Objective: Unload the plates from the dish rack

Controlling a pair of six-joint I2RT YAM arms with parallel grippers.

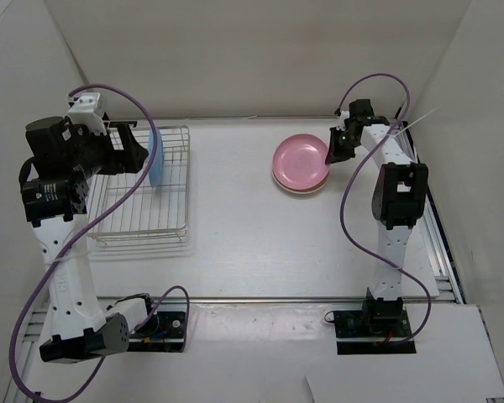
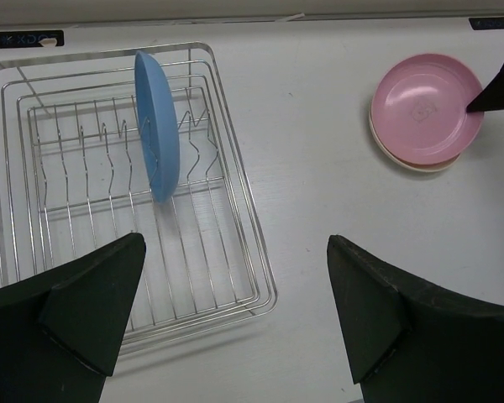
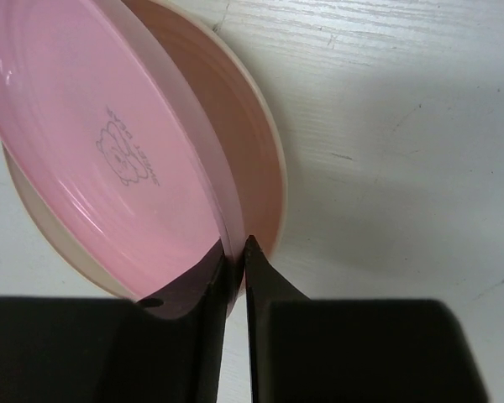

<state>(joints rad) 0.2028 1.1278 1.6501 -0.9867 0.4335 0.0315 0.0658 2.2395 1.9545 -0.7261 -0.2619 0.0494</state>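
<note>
The light blue plate stands on edge in the silver wire dish rack at the left; it also shows in the left wrist view among the rack's prongs. My left gripper is open and empty, above the rack just left of that plate. The pink plate lies on the cream-white plate on the table at the right. My right gripper is shut on the pink plate's right rim, which sits slightly raised.
White walls enclose the table on the left, back and right. A metal rail runs along the right edge beside the right arm. Purple cables loop from both arms. The rack lies close to the left wall.
</note>
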